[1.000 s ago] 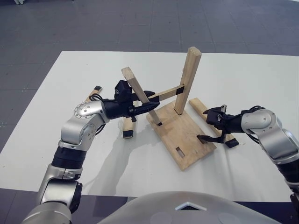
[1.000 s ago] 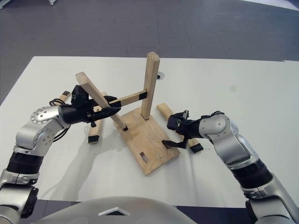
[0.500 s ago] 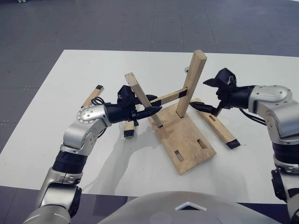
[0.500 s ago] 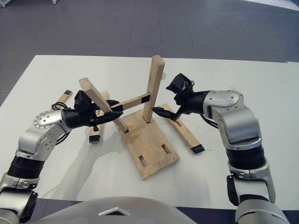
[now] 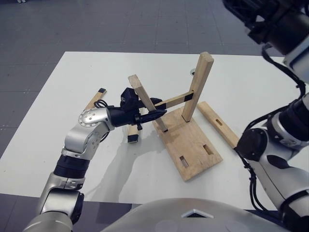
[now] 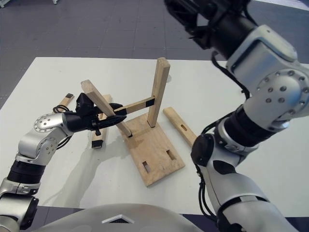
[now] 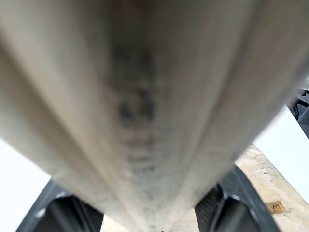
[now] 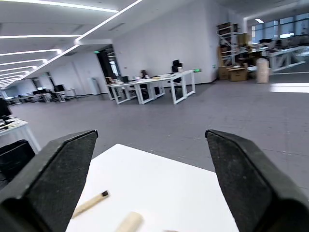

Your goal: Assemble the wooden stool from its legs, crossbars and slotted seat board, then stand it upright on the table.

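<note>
White table (image 5: 67, 92) on grey tiled floor (image 5: 120, 24), desks (image 8: 154, 90) beyond

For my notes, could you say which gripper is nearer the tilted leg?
Left: the left gripper clamps the tilted leg; the right gripper is open, high above the table.

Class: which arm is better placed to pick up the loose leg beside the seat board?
Right: right gripper open and empty, loose leg on that side; left gripper grips the tilted leg.
</note>
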Robot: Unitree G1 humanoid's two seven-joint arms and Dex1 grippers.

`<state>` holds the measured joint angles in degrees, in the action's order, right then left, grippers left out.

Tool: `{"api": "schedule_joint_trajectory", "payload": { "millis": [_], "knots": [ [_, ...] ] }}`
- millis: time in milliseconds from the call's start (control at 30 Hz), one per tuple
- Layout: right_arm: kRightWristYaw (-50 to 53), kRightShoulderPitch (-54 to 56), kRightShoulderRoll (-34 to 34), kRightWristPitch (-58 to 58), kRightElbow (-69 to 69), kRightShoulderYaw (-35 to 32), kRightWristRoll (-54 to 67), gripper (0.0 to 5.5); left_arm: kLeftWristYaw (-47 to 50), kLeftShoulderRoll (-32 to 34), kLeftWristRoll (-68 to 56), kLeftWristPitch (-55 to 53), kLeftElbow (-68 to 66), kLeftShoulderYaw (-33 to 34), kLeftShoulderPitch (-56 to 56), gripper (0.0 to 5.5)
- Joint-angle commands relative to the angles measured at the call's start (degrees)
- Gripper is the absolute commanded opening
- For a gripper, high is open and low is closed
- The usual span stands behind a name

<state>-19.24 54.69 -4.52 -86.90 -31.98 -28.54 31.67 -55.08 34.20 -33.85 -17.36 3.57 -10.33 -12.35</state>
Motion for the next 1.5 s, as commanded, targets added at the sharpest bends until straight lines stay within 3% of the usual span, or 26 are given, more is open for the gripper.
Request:
{"api": "schedule_joint_trajectory", "payload": {
  "millis": [33, 167, 300, 433, 633, 767, 833, 967, 1133, 1367, 1433, 1500],
  "knots": [
    [-0.3, -8.2, 3.1, -2.6, -9.1, 6.1, 4.0, 3.34, -2.5, 4.2, 7.1, -5.8, -6.4, -5.0, 3.6, 2.05],
    [-0.8, -23.5, -3.1, 8.1, -11.5, 21.3, 0.6, 2.55, -2.1, 4.6, 8.9, -6.3, -7.8, -5.5, 1.3, 2.05],
    [-1.5, -31.0, -7.7, 19.3, -8.0, 31.9, -4.7, 2.55, -1.4, 4.7, 9.2, -6.8, -7.1, -6.2, 0.8, 2.05],
    [-0.2, -32.2, -8.3, 25.1, -5.7, 35.9, -7.7, 2.55, -1.3, 4.6, 8.9, -6.8, -6.7, -6.4, 0.8, 2.05],
    [5.4, -27.6, -3.8, 32.5, -1.8, 37.5, -12.3, 2.55, -1.2, 4.6, 9.0, -6.6, -6.5, -6.6, 1.1, 2.05],
    [-0.7, -33.5, -21.9, 31.7, 1.6, 55.8, -22.2, 2.55, -0.8, 4.3, 8.9, -6.8, -6.2, -6.7, 1.1, 2.05],
    [-2.6, -33.6, -26.3, 31.0, 1.0, 59.9, -24.5, 2.55, -0.6, 4.4, 8.7, -6.9, -5.9, -6.7, 1.4, 2.05],
    [-3.4, -32.1, -25.0, 31.3, -0.7, 58.8, -24.5, 2.55, 0.1, 4.5, 8.3, -7.2, -5.4, -6.5, 2.0, 2.05],
    [-2.4, -31.1, -12.5, 27.9, -5.5, 45.2, -14.5, 2.55, 0.9, 3.7, 8.7, -6.6, -6.1, -6.8, 1.9, 2.05],
    [-4.9, -30.1, -14.3, 27.1, -3.3, 39.8, -11.4, 2.55, 0.6, 3.2, 9.2, -5.6, -7.8, -7.0, 0.6, 2.05],
    [-4.4, -29.4, -10.5, 23.8, -3.3, 34.3, -6.5, 2.55, 0.6, 3.3, 9.5, -5.3, -8.2, -7.2, 0.5, 2.05],
    [-5.0, -27.7, -7.6, 18.5, -2.6, 24.4, 1.4, 2.55, 0.4, 3.6, 9.9, -4.9, -8.6, -7.5, 0.5, 2.05]
  ]
}}
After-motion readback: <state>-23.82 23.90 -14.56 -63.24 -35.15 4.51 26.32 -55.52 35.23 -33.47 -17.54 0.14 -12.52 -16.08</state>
